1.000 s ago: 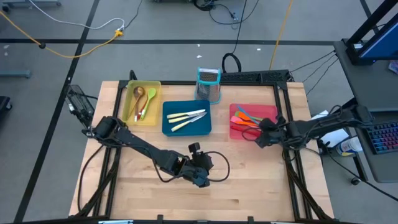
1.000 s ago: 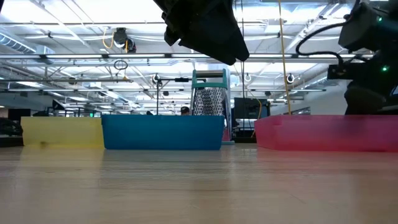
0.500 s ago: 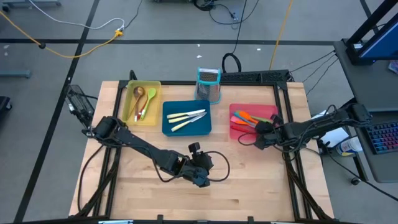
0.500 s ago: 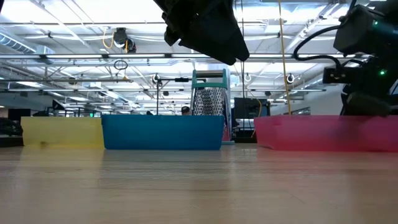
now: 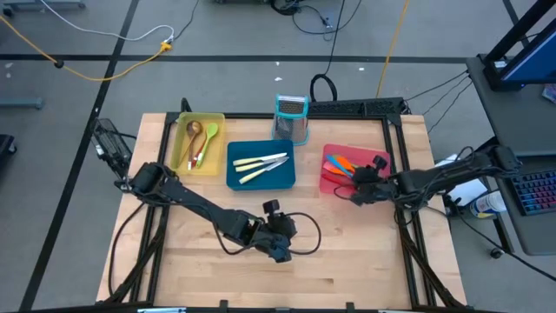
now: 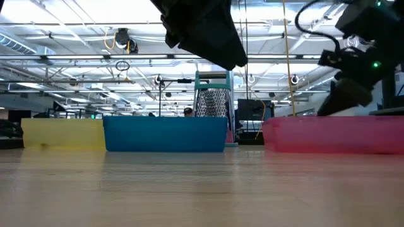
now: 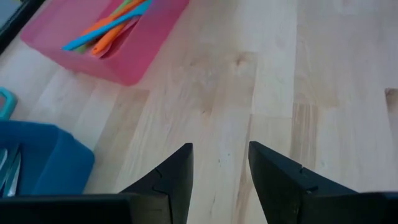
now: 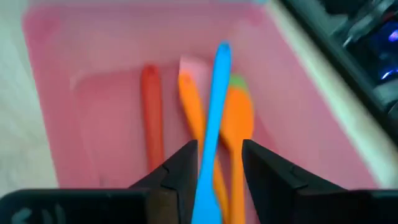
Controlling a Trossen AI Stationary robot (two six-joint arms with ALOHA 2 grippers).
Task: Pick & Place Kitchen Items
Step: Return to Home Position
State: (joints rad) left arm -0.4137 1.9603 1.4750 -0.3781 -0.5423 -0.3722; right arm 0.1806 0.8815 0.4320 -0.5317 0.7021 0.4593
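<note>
Right wrist view: shows the blue spatula (image 8: 216, 93) lying lengthwise in the red tray (image 8: 56, 99), across two orange spatulas (image 8: 189, 118) and beside a red spatula (image 8: 151, 118). Shows only the blades of a pink spatula (image 8: 196, 65) and a green spatula (image 8: 237, 81) past them. Frames the blue handle between the fingers of the right gripper (image 8: 219, 155), parted narrowly, raised above the tray floor, clasping nothing.

High view: places that gripper over the red tray, on the right of the table (image 5: 347, 252). Sets the cream-handled knives (image 5: 261, 163) in the blue tray (image 5: 239, 148) at centre, and the wooden and green spoons (image 5: 207, 143) in the yellow tray (image 5: 217, 122) at left. Stands the grater (image 5: 292, 117) upright just behind the blue tray. Puts the left gripper (image 5: 280, 252) above open wood, well apart from all three trays.

Left wrist view: confirms its fingers spread moderately, empty, over bare planks.

Low view: lines up yellow, blue and red trays side by side.
</note>
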